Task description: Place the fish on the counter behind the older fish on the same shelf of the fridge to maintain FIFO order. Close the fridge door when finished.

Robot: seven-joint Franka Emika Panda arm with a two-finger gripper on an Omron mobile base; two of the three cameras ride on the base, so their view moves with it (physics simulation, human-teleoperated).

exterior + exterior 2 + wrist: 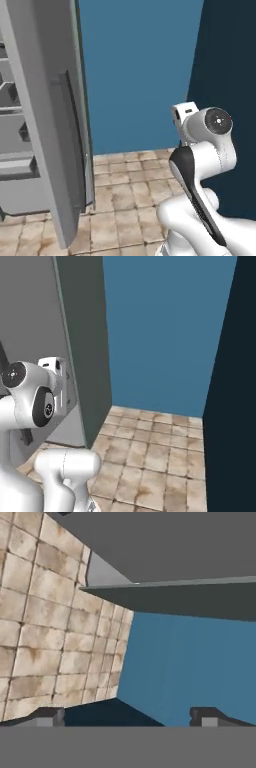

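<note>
The fridge door [47, 125] stands open, its grey outer face and long vertical bar handle [72, 140] turned toward me. Left of it I see pale ledges of the fridge [12, 107]; I cannot tell which one is the shelf. The same door panel [30, 316] shows in the right base view with its dark edge, and as a grey slab [175, 542] across the top of the hand view. My gripper [129, 717] is open, its fingertips [47, 717] wide apart with nothing between them, facing the floor and wall beside the door. The fish and the counter are out of view.
A blue wall [140, 75] stands behind the door, meeting a dark navy wall [235, 381] on the right. Beige tiled floor [150, 446] lies between them. My folded white arm [205, 150] rises close in front of the cameras.
</note>
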